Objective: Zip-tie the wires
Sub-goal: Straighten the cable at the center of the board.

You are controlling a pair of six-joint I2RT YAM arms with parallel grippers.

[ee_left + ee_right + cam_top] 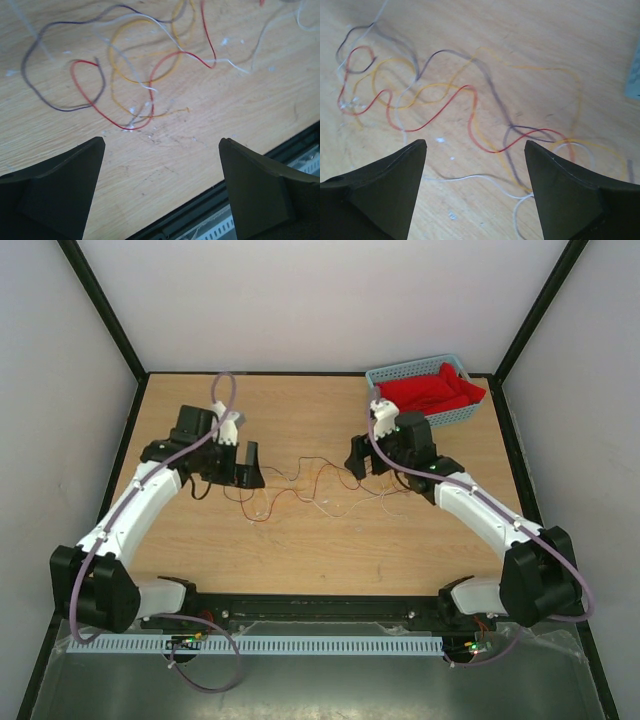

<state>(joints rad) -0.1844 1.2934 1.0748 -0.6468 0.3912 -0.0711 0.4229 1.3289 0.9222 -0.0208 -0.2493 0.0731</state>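
Red, orange, brown wires (512, 131): likely light, limp, slippery; best pinched at lower-right crossing. Left gripper (162, 142), right gripper (476, 142) spread wide, empty.

Soft, even light falls from above in the overhead view, leaving only faint shadows on the table (300, 550). Both wrist views are less sharp: the wires (445, 97) look slightly blurred with pale shadows beside them, and the dark fingers (55, 195) along the bottom edge are out of focus.
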